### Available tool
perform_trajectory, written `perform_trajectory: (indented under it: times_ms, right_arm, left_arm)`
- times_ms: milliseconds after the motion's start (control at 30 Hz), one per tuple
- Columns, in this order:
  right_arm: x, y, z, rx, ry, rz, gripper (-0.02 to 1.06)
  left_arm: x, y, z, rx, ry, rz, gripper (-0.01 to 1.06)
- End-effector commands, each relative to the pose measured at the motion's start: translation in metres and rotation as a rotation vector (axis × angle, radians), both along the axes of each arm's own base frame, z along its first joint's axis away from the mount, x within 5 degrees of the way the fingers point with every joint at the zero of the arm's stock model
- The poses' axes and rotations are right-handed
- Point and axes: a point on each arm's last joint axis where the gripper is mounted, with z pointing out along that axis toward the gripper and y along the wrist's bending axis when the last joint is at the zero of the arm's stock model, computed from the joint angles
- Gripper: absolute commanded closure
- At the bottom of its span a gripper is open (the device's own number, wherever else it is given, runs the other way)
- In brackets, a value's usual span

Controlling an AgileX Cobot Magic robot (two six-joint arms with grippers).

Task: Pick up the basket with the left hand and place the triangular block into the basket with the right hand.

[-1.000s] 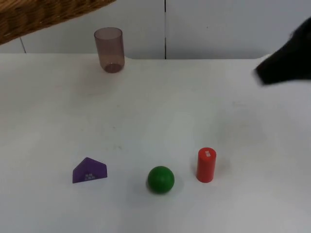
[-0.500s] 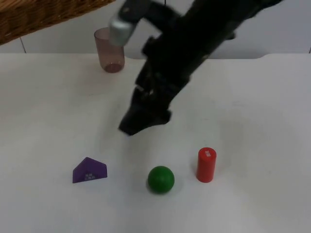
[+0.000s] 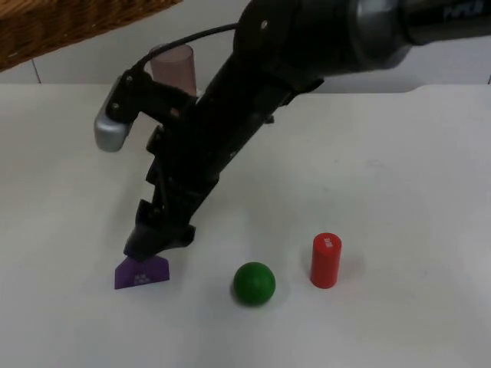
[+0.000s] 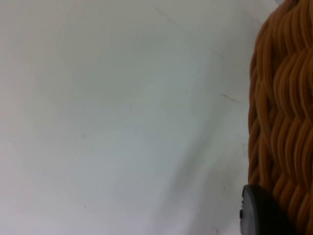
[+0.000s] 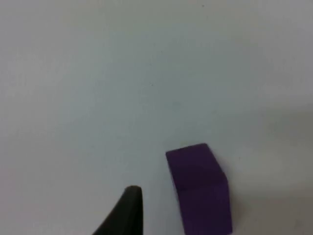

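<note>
The purple triangular block (image 3: 141, 272) lies flat on the white table at the front left. My right gripper (image 3: 156, 244) has reached across the table and hangs open just above the block's far edge. In the right wrist view one black fingertip (image 5: 128, 210) stands a short gap beside the block (image 5: 199, 188), not touching it. The woven basket (image 3: 54, 27) hangs lifted off the table at the far left. In the left wrist view my left gripper (image 4: 266, 215) is shut on the basket's wicker wall (image 4: 283, 122).
A green ball (image 3: 254, 283) and an upright red cylinder (image 3: 325, 261) stand to the right of the block near the front. A translucent purple cup (image 3: 173, 67) stands at the back, partly behind the right arm (image 3: 253, 100).
The right arm has swung in from the right edge, across the table and down to the purple block. The basket has stayed where it hangs.
</note>
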Motion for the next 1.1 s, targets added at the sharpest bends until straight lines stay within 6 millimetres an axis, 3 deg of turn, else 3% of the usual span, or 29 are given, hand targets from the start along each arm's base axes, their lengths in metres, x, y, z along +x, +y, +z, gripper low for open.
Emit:
perform_trajectory:
  times_ms: [0,367,600,733,900,1067]
  right_arm:
    - [-0.001,0.009,-0.007,0.022,0.022,0.024,0.01]
    - [-0.010,0.016,-0.041,-0.035,0.080,0.094,0.01]
    - [-0.011,0.015,-0.044,-0.043,0.090,0.097,0.04]
    - [-0.013,0.017,-0.045,-0.060,0.078,0.114,0.16]
    - [-0.014,0.022,-0.044,-0.051,0.047,0.102,0.49]
    - [-0.014,0.023,-0.047,-0.045,0.048,0.094,0.61]
  left_arm:
    - [0.000,0.000,0.006,-0.016,-0.032,0.024,1.04]
    - [0.000,0.001,0.006,-0.012,-0.037,0.026,1.04]
    - [0.001,0.001,0.006,-0.009,-0.044,0.030,1.04]
    - [0.001,0.001,0.006,-0.009,-0.044,0.030,1.04]
    - [0.001,0.001,0.006,-0.011,-0.039,0.028,1.04]
    - [0.000,0.000,0.006,-0.013,-0.033,0.022,1.04]
